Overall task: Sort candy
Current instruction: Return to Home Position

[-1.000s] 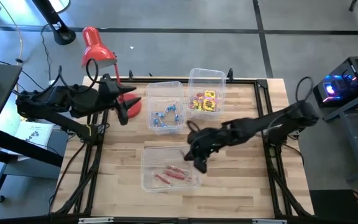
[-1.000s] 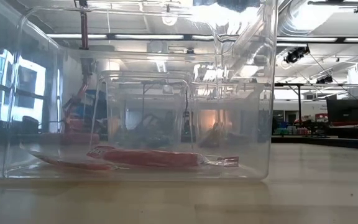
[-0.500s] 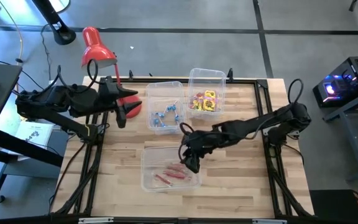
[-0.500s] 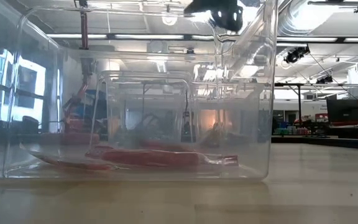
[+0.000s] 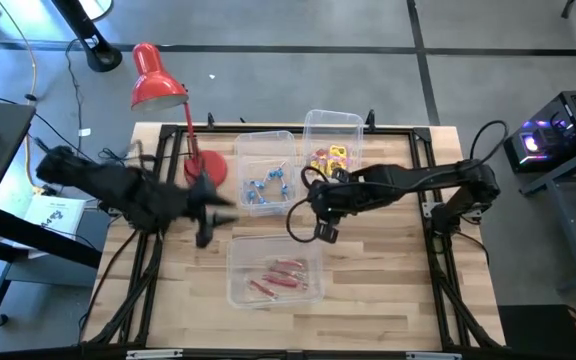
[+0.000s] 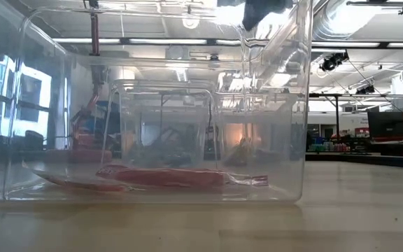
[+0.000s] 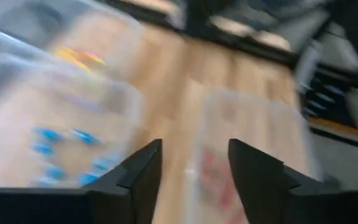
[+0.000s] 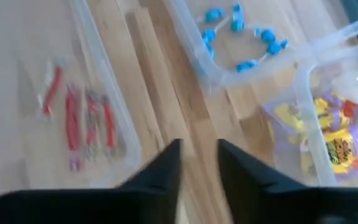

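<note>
Seen from above, slim red-pink candy sticks (image 5: 276,277) lie in a clear plastic bin (image 5: 236,262) at the wooden table's (image 5: 388,300) 6 o'clock. Tiny blue twist-wrapped pieces (image 5: 266,187) sit in a second clear bin (image 5: 240,150) at 11 o'clock. Yellow squarish packets (image 5: 330,162) sit in a third clear bin (image 5: 333,118) at 12 o'clock. The left gripper (image 5: 218,216) at 9 o'clock and the right gripper (image 5: 326,233) near centre hover with fingers parted, grasping nothing.

A red desk lamp (image 5: 151,76) at the table's (image 5: 388,295) back left corner; two clear bins (image 5: 267,136) near its back edge; a third bin (image 5: 235,272) front-centre.
</note>
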You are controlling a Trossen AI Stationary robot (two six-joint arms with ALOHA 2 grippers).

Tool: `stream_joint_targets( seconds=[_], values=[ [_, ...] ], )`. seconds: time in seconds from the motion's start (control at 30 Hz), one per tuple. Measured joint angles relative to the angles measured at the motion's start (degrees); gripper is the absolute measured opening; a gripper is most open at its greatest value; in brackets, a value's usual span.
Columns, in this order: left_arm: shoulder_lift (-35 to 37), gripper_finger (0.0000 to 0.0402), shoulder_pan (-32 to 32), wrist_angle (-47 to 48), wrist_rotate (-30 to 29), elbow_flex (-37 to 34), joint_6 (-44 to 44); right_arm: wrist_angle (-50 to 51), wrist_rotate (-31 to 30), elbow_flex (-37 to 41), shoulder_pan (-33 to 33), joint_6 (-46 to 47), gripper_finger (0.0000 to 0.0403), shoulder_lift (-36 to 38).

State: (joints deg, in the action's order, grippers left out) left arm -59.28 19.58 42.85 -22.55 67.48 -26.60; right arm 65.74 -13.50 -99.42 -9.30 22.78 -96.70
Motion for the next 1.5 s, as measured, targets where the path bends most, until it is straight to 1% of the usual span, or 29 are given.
stream_joint_targets(
  seconds=[0.07, 0.1, 0.2, 0.23, 0.27, 0.37, 0.47, 0.53, 0.67, 0.73, 0.83, 0.9, 1.03, 1.1, 1.23, 1.4, 1.5],
  values=[
    [0.0, 0.0149, 3.2, -4.1, 2.8, -4.6, -3.4, 0.5, 1.8, 2.0, 0.5, -1.6, 0.0029, 0.0],
    [0.0, 0.0127, 4.8, -6.5, 4.4, -6.7, -5.2, 0.9, 2.9, 3.0, 0.7, -2.3, 0.0015, 0.0],
    [0.0, 0.0036, 8.8, -12.0, 9.8, -11.3, -11.6, 1.0, 6.2, 6.5, 0.7, -2.3, 0.001, 0.6],
    [0.0, 0.0019, 10.0, -12.9, 11.0, -12.3, -13.5, 1.2, 6.7, 7.6, 0.7, -2.3, 0.0005, 0.9],
    [0.0, 0.0014, 11.3, -13.1, 11.4, -13.2, -15.0, 1.2, 7.1, 8.8, 0.4, -2.6, 0.0003, 1.4],
    [-0.4, 0.0005, 12.7, -10.9, 9.3, -15.6, -17.9, 1.1, 7.5, 12.8, -0.2, -2.7, 0.0002, 2.9],
    [-1.9, 0.0002, 10.4, -10.3, 8.7, -18.1, -18.3, 1.0, 7.6, 16.8, -0.2, -1.0, 0.0001, 5.4],
    [-3.2, 0.0001, 8.2, -13.3, 10.6, -19.1, -17.8, 0.6, 7.6, 19.2, -0.2, 0.9, 0.0, 7.8],
    [-7.8, 0.0, 4.3, -21.5, 13.2, -19.0, -13.9, -1.5, 7.5, 23.2, -0.2, 5.4, 0.0, 13.1],
    [-10.5, 0.0, 2.4, -23.7, 14.3, -19.0, -12.9, -1.9, 7.0, 24.4, -0.2, 7.5, 0.0, 15.4],
    [-14.7, 0.0, -0.2, -23.2, 15.0, -19.0, -12.9, -2.5, 5.7, 25.7, -0.2, 11.2, 0.0, 18.0],
    [-17.1, 0.0, -1.6, -23.3, 15.2, -19.0, -13.6, -3.3, 4.8, 26.1, -0.3, 13.0, 0.0, 19.0],
    [-19.7, 0.0, -3.6, -22.6, 15.5, -19.0, -14.9, -4.2, 4.4, 26.2, -0.6, 14.6, 0.0, 19.4],
    [-19.7, 0.0, -4.7, -20.8, 15.7, -19.1, -14.9, -4.2, 4.4, 26.2, -0.9, 14.9, 0.0, 19.4],
    [-16.8, 0.0, -6.5, -18.1, 15.3, -19.0, -13.8, -5.6, 4.4, 26.2, -1.0, 14.9, 0.0, 19.4],
    [-11.4, 0.0, -8.6, -18.0, 10.8, -19.0, -10.7, -7.5, 3.1, 26.2, -1.0, 14.4, 0.0, 19.4],
    [-9.6, 0.0, -11.0, -17.6, 8.2, -19.0, -9.0, -7.4, 2.5, 26.2, -1.0, 14.4, 0.0, 19.4]
  ],
)
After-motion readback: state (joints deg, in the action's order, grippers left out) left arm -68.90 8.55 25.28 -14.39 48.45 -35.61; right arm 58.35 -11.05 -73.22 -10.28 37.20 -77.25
